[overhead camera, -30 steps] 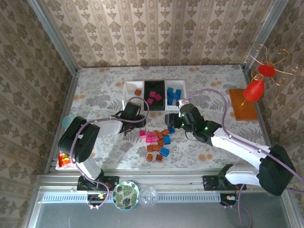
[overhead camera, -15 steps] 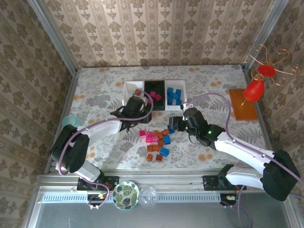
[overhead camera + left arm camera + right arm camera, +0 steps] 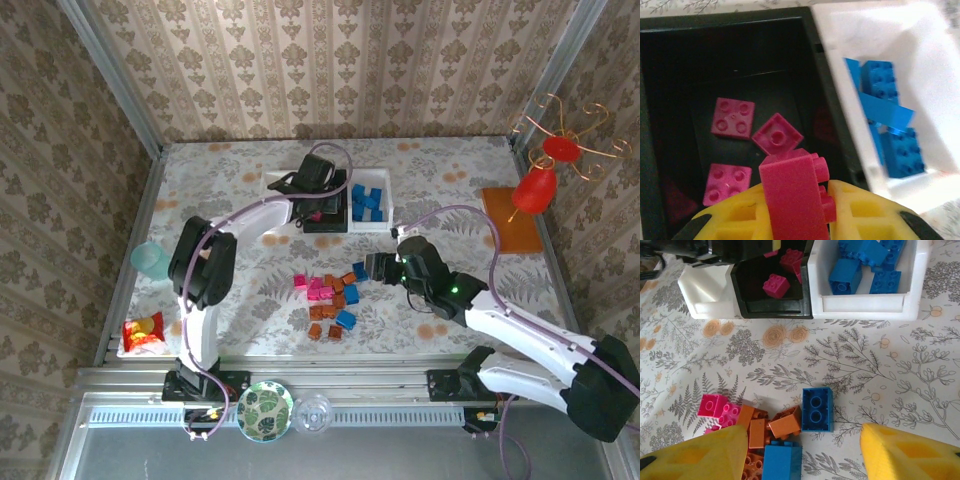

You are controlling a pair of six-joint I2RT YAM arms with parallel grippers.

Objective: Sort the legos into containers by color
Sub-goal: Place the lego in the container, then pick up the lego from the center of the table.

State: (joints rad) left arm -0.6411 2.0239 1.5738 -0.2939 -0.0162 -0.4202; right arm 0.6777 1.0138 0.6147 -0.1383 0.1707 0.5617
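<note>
The left gripper [image 3: 799,202] hangs over the black bin [image 3: 685,70], the middle one of the joined row. Its yellow fingers [image 3: 740,217] are clamped on a magenta brick [image 3: 790,182] that stands upright between them. On the floor of the black bin lie three more magenta bricks [image 3: 732,116] (two of them studs up, one upside down). The right white bin [image 3: 940,55], joined to the black bin's right side, holds blue bricks [image 3: 890,115]. The left white bin [image 3: 705,295] is joined to its other side, and its inside is hidden.

The right gripper [image 3: 802,440] is on the near side of the black bin, well apart from it, above the floral table [image 3: 880,370]. Its fingers are spread wide with nothing held. Below it, also on the near side of the black bin, lies the loose pile of bricks [image 3: 330,295], orange-brown, magenta and blue. One blue brick [image 3: 817,409] lies at the pile's edge nearest the black bin.
</note>
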